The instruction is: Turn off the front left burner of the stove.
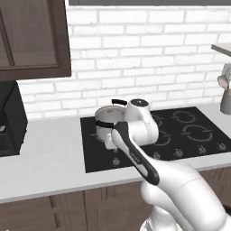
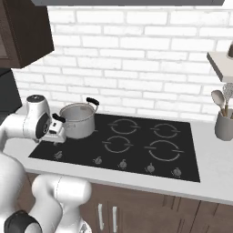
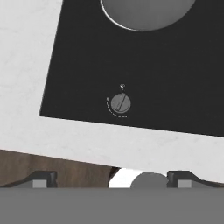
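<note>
The stove [image 2: 136, 157] is a black glass cooktop set into the white counter. A steel pot [image 2: 78, 120] stands on its left side and covers the front left burner; no red ring shows around it. Along the front edge runs a row of small silver knobs, the leftmost knob [image 2: 58, 155] nearest my hand. My gripper [image 2: 58, 132] hovers just above that corner, beside the pot [image 1: 107, 121]. In the hand view the leftmost knob [image 3: 120, 103] lies ahead of the gripper [image 3: 112, 179], its slot slightly tilted. The fingertips [image 3: 42, 179] stand wide apart, open and empty.
A grey utensil holder [image 2: 224, 125] with spoons stands on the counter at the right, under a shelf [image 2: 220, 63]. A black boxy appliance [image 1: 9, 122] sits at the left below a dark wall cabinet [image 1: 31, 36]. Other grey-ringed zones [image 2: 161, 150] lie right of the pot.
</note>
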{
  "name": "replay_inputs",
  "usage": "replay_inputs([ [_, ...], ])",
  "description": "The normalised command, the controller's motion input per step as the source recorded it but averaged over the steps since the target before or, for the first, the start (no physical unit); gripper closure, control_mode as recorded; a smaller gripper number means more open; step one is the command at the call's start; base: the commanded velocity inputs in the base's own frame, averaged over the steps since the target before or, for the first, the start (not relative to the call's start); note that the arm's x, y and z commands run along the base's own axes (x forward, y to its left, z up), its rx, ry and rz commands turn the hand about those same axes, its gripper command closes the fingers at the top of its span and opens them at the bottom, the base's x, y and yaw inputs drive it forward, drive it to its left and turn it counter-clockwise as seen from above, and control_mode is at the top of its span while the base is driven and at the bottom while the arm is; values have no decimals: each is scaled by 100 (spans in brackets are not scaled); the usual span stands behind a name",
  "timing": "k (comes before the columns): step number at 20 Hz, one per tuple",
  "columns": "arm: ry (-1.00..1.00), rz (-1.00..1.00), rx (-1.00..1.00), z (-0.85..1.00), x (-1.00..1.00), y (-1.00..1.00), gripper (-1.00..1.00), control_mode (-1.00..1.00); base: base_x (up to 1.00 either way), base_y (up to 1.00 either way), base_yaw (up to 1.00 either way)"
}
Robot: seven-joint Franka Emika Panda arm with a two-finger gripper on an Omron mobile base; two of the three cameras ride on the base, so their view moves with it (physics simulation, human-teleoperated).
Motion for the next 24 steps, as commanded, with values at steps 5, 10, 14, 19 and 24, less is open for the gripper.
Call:
replay_inputs([
  [5, 5, -2, -1, -45, 51, 6, -100, -100, 0, 0, 0],
  [10, 16, 0, -3, -27, 2, 10, -100, -100, 0, 0, 0],
  [14, 16, 0, -10, -59, 1, 17, -100, -100, 0, 0, 0],
  [19, 2, 0, -5, -48, 0, 6, -100, -100, 0, 0, 0],
  [24, -7, -7, 2, -37, 10, 0, -100, -100, 0, 0, 0],
])
